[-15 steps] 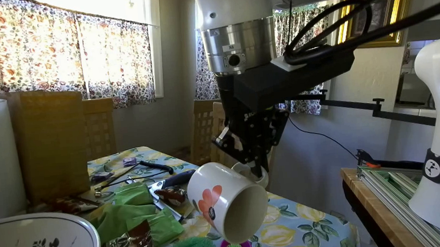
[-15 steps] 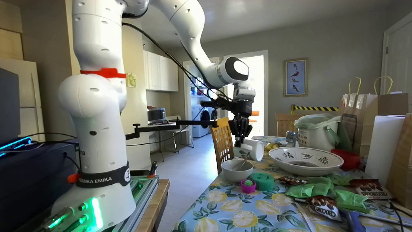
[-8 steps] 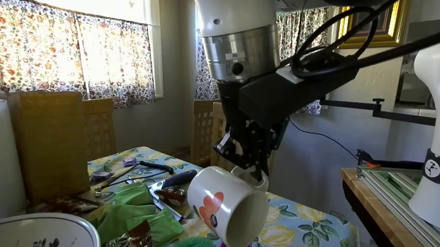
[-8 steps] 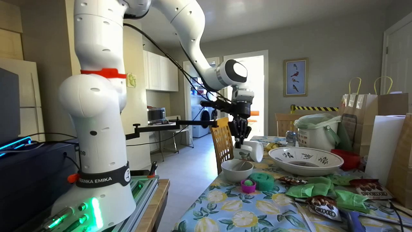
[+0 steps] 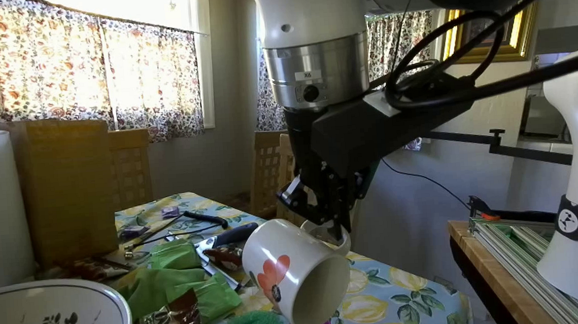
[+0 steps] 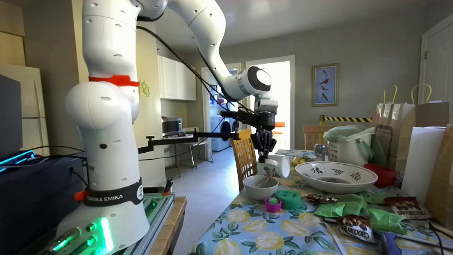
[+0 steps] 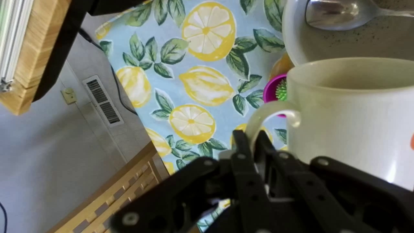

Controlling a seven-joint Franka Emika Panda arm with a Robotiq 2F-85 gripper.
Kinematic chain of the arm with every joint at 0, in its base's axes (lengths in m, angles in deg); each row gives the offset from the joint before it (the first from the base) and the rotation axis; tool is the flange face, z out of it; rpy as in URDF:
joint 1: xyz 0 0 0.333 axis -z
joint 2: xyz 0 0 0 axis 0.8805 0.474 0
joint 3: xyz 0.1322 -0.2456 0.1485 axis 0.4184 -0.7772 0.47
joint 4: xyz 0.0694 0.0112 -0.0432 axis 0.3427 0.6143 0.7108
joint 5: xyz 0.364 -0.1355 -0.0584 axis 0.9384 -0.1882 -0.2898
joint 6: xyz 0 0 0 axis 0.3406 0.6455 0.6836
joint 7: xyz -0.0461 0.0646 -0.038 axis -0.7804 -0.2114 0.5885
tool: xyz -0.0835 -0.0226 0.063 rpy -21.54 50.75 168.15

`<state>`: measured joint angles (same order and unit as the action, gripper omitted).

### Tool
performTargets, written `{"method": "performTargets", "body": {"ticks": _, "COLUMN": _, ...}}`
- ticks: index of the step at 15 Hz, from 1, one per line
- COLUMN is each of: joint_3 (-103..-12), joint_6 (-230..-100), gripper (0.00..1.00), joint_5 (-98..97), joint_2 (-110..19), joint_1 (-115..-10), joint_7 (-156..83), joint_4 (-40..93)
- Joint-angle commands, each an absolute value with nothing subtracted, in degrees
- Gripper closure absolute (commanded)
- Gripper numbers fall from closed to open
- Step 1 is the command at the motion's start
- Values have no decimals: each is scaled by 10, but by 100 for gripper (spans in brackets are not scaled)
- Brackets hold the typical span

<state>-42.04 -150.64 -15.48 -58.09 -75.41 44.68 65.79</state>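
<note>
My gripper [image 7: 253,136] is shut on the handle of a white mug [image 7: 349,129], with the handle pinched between the fingertips. The mug [image 5: 267,250] carries a red flower and is tipped on its side, its mouth angled downward. Its inside looks plain, with no contents visible. In an exterior view my gripper [image 6: 262,157] and the mug [image 6: 283,166] hang above a white bowl [image 6: 260,193]. A metal spoon [image 7: 336,14] lies in that bowl [image 7: 291,38], where dark specks also show. The mug hides part of the bowl in the wrist view.
Beside the bowl stand a pink cup [image 6: 273,206] with a green bristly thing in it and a green sponge [image 6: 288,200]. A large floral bowl [image 6: 362,184], green packets [image 5: 201,295] and snack wrappers [image 6: 355,228] share the table. A chair [image 6: 244,156] stands at its edge.
My gripper and the mug have sunk a little, and the mug's mouth sits slightly lower over the bowl. The hold on the handle is the same.
</note>
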Motion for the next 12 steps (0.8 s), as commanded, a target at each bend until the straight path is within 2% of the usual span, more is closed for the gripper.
{"method": "performTargets", "body": {"ticks": 1, "joint_3": -419, "joint_6": -1500, "gripper": 97, "joint_5": -179, "joint_2": -574, "joint_1": -761, "joint_7": 482, "joint_4": 641}}
{"method": "performTargets", "body": {"ticks": 12, "joint_3": -416, "joint_6": -1492, "gripper": 97, "joint_5": -204, "joint_2": -571, "joint_1": -769, "joint_7": 510, "joint_4": 635}}
